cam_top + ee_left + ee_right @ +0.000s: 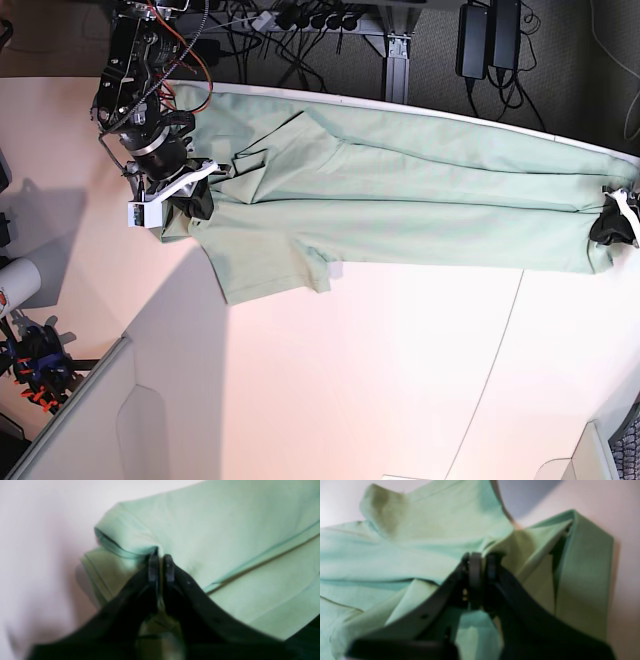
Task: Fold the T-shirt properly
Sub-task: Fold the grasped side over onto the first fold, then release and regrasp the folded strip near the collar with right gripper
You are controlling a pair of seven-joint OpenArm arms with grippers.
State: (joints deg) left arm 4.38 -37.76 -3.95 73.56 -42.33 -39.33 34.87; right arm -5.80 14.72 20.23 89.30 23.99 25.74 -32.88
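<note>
Robotics lab: white desk point(400, 380), tangled cables point(300, 20) and power bricks point(490, 40) behind it, exposed arm wiring point(150, 50) at left.

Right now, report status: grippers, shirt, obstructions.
Left gripper shut on T-shirt edge. Right gripper shut on T-shirt near collar end. Shirt stretched long across table, one sleeve hanging loose. Nothing blocking.

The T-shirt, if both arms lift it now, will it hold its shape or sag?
Likely sag: the T-shirt is thin, creased cloth stretched between the left gripper and right gripper. The loose sleeve would probably dangle. It looks light.
</note>
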